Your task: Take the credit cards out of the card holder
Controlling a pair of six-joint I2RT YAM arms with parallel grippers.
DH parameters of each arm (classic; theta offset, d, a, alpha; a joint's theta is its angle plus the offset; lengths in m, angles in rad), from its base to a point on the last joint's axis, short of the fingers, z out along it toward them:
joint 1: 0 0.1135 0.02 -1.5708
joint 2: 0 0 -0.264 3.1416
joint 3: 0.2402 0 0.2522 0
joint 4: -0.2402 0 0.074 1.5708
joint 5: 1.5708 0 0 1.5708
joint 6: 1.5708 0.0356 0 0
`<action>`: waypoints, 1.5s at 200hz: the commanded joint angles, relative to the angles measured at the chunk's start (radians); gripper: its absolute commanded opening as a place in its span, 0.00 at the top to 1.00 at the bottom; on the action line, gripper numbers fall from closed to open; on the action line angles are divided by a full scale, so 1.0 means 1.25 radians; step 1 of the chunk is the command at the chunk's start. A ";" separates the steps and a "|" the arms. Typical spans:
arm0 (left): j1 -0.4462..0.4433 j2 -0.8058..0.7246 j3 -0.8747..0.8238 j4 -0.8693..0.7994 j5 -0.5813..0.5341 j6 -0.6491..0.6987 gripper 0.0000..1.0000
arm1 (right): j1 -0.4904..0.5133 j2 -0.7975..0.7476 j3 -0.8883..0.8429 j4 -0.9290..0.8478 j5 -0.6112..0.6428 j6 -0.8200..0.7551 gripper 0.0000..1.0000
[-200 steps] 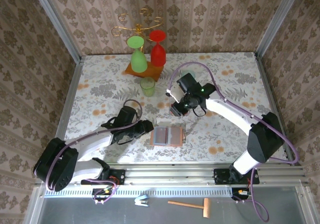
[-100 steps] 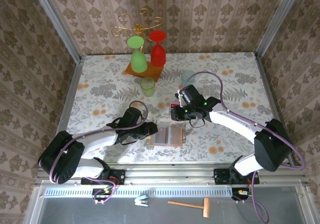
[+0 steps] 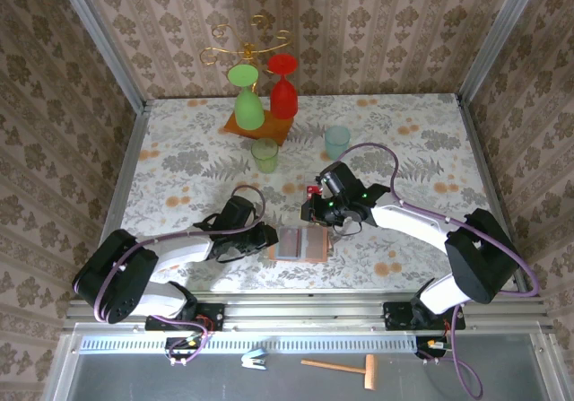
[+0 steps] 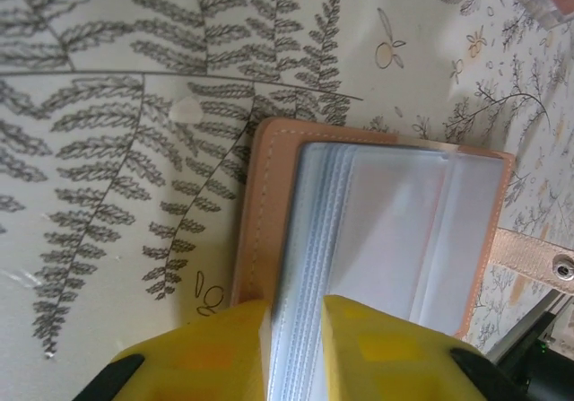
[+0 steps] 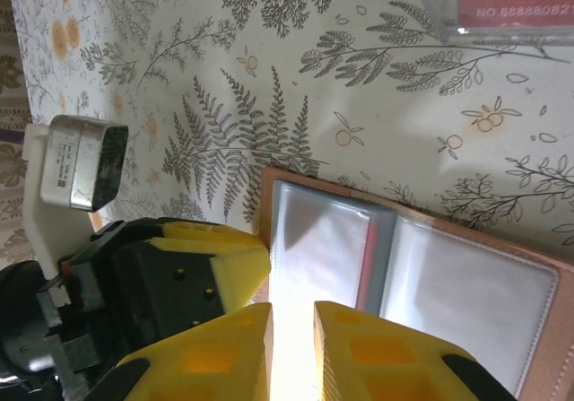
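Note:
The card holder (image 3: 303,244) lies open on the table, tan outside with clear sleeves over grey inside. My left gripper (image 3: 269,237) is at its left edge. In the left wrist view the left gripper (image 4: 296,316) is closing on the stacked sleeve edges of the card holder (image 4: 395,204). My right gripper (image 3: 316,220) comes in from the far side. In the right wrist view the right gripper (image 5: 291,316) stands narrow above a glossy sleeve of the card holder (image 5: 466,293), with nothing between its fingers. The red edge of the credit cards (image 5: 369,256) shows in a sleeve by the spine.
A clear plastic case holding a red numbered card (image 5: 502,6) lies just beyond the holder. Farther back are a green cup (image 3: 265,154), a pale teal cup (image 3: 337,141) and a wooden stand with green and red glasses (image 3: 260,105). Wallpapered walls close in three sides.
Both grippers have moved in toward the card holder and narrowed their jaws. The right arm came forward and down, uncovering the teal cup.

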State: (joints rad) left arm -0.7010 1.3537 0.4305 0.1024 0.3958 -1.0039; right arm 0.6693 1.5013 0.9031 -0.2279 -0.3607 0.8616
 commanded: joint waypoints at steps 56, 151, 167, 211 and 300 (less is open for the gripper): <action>-0.005 -0.009 -0.023 -0.004 -0.011 -0.014 0.86 | 0.047 0.055 -0.005 0.041 -0.044 0.041 0.89; -0.004 0.003 -0.029 -0.006 -0.007 -0.010 0.90 | 0.099 0.136 -0.005 0.057 -0.054 0.056 0.90; -0.004 0.002 -0.030 -0.010 -0.010 -0.006 0.90 | 0.103 0.152 -0.004 0.058 -0.056 0.056 0.90; 0.002 0.001 -0.026 -0.020 -0.010 0.000 0.90 | 0.106 0.184 -0.002 0.052 -0.047 0.053 0.87; 0.028 -0.004 -0.019 -0.058 -0.001 0.034 0.90 | 0.105 0.175 -0.003 -0.010 0.020 0.024 0.81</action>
State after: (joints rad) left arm -0.6788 1.3502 0.4068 0.0906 0.3996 -0.9939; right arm 0.7967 1.7245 0.9031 -0.1864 -0.3885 0.9115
